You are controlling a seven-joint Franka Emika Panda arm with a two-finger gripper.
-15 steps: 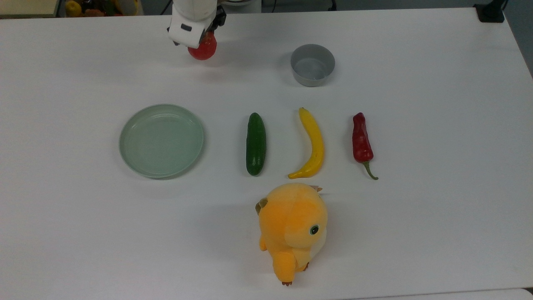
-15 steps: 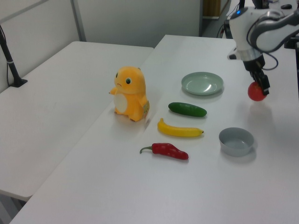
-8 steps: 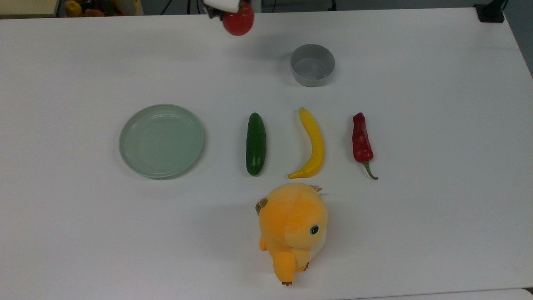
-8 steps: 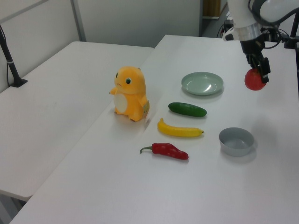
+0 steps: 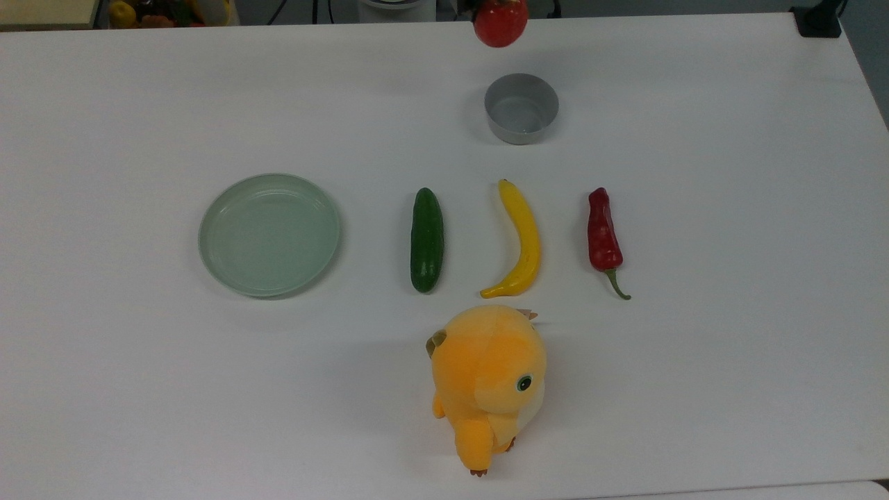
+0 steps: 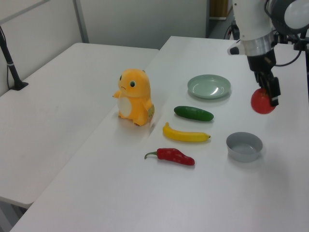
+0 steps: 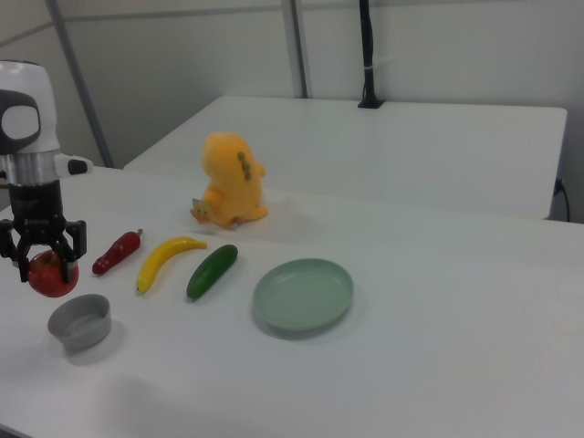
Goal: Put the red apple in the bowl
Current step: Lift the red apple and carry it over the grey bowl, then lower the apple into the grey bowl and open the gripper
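The red apple [image 5: 500, 24] hangs in the air at the top view's upper edge, just beyond the grey bowl [image 5: 521, 133]. My gripper [image 7: 47, 267] is shut on the apple [image 7: 51, 276], with black fingers on both sides of it. In the right view the apple is above and slightly left of the bowl [image 7: 78, 338]. In the left view the gripper [image 6: 268, 94] holds the apple [image 6: 261, 103] above and to the right of the bowl [image 6: 241, 155]. The bowl is empty.
A pale-green plate [image 5: 208, 239] lies on the top view's left. A cucumber [image 5: 426, 239], a banana [image 5: 522, 239] and a red chili [image 5: 603, 236] lie in a row below the bowl. An orange plush toy [image 5: 489, 378] stands nearer the front edge.
The gripper has carried the apple toward the top view's right, from well left of the bowl to just beyond it. It has also come higher and nearer the bowl.
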